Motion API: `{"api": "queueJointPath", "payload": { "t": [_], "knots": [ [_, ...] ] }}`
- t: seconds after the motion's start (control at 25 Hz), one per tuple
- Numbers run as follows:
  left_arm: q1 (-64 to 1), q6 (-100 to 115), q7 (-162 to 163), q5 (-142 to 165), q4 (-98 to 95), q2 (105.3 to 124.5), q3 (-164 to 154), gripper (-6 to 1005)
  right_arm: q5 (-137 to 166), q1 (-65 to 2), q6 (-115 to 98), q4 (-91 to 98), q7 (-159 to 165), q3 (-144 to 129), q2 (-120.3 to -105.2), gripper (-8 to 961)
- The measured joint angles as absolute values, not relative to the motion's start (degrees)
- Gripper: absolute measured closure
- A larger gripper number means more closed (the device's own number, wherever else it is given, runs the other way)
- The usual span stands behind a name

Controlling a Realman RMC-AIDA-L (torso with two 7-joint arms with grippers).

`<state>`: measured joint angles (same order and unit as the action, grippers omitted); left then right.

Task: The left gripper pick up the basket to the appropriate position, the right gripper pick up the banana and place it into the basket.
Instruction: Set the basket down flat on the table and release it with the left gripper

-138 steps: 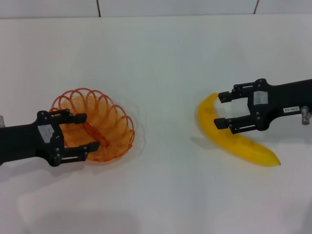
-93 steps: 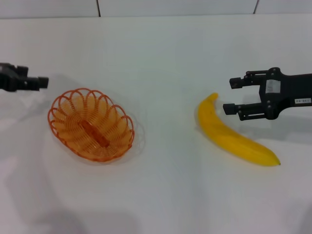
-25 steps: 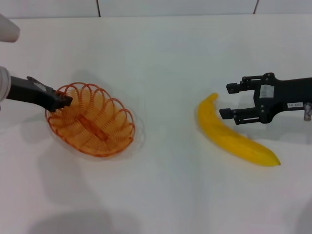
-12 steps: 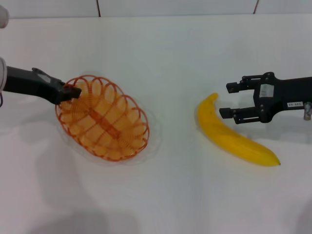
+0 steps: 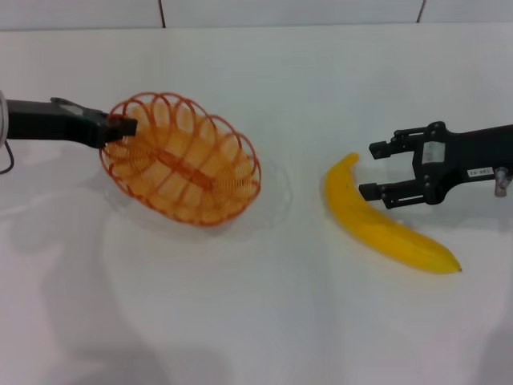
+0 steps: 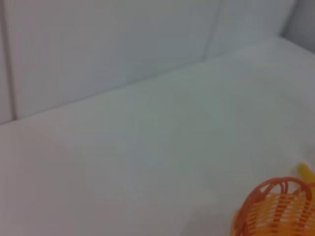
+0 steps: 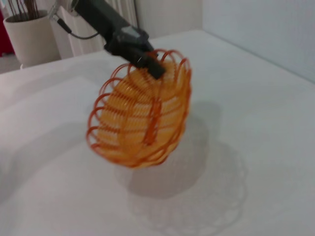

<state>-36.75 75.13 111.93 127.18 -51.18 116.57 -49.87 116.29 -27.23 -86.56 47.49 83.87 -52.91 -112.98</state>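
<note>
The orange wire basket [image 5: 183,159] hangs tilted above the white table, left of the middle. My left gripper [image 5: 120,127] is shut on its left rim. The right wrist view shows the basket [image 7: 142,115] lifted clear, with its shadow below and the left gripper [image 7: 142,56] pinching the rim. A part of the basket [image 6: 273,211] shows in the left wrist view. The yellow banana [image 5: 385,228] lies on the table at the right. My right gripper [image 5: 367,170] is open and empty, just right of the banana's upper end.
The white table [image 5: 280,321] runs back to a pale tiled wall [image 5: 280,12]. A white pot of sticks [image 7: 29,37] stands beyond the table on my left side, in the right wrist view.
My left gripper closed on the basket's rim, lifted it and carried it back and a little to the right, tilting it. The right gripper has barely moved. The banana lies where it was.
</note>
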Motion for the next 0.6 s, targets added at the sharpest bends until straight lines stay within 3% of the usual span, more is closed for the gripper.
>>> {"api": "queueJointPath", "payload": {
  "t": [0.6],
  "knots": [
    [-36.2,63.5,110.5,119.4,-41.0,116.73,-47.8,912,118.6,-27.6,-87.2,47.7,84.5,-53.1,-113.38,195]
  ]
}}
